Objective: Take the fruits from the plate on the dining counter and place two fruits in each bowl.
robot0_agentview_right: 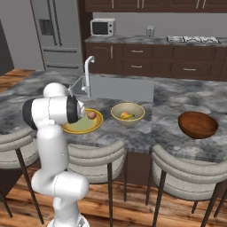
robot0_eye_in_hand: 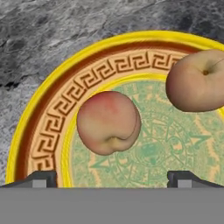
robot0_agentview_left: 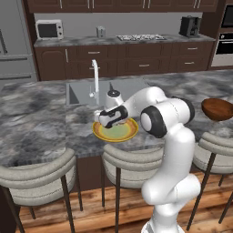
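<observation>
Arm (robot0_agentview_left: 170, 136) bent forward, pincer (robot0_eye_in_hand: 112, 177) pointing down, jaws spread wide.

Bare plate (robot0_eye_in_hand: 43, 131) lies free on both sides of the reddish fruit (robot0_eye_in_hand: 108, 122); the brownish fruit (robot0_eye_in_hand: 197, 81) crowds one side.

White arm bent over plate (robot0_agentview_left: 131, 132), dark bowl (robot0_agentview_left: 217, 109) far right, tap (robot0_agentview_left: 95, 75) behind

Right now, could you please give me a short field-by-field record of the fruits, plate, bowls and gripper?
gripper: open, hovering low over the plate
plate: on the dining counter, holds two round fruits
nearer fruit: pinkish-red, between the fingertips' line
other fruit: brownish, apart from it
cream bowl: holds a banana, other contents unclear
brown bowl: looks empty
</observation>
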